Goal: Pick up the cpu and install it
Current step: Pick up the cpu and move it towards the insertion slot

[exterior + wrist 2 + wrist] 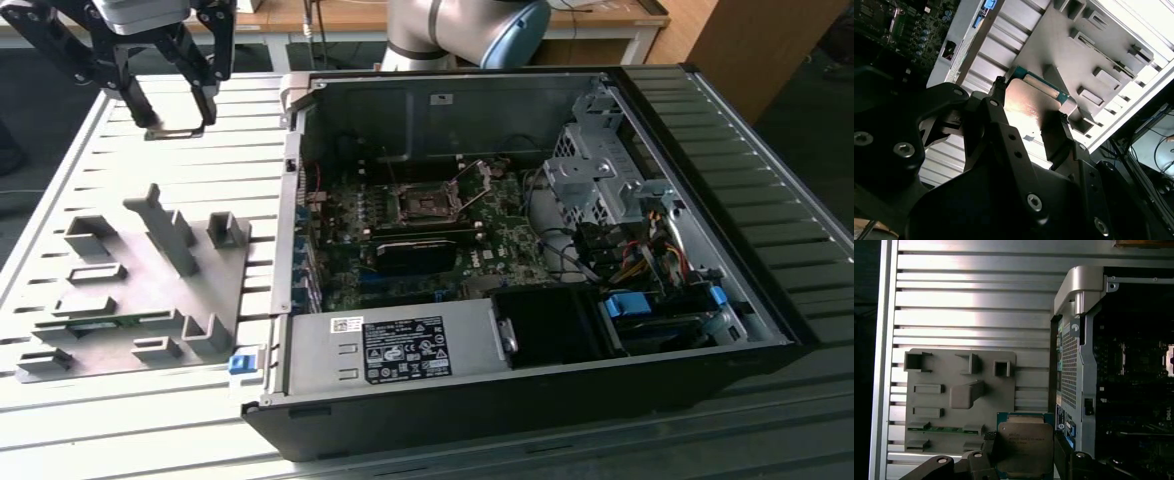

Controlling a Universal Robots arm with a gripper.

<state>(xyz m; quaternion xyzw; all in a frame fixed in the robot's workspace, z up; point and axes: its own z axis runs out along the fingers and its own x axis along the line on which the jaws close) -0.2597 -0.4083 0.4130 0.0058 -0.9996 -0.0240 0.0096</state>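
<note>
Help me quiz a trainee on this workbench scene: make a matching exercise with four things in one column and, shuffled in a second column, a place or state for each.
Things:
1. chip
2. grey tray
3. computer case
4. socket

Places or states:
a. on the board inside the case
b. clamped in the gripper
c. lying flat on the slatted table
d. side panel off, insides showing

Pairs: 1-b, 2-c, 3-d, 4-a
</note>
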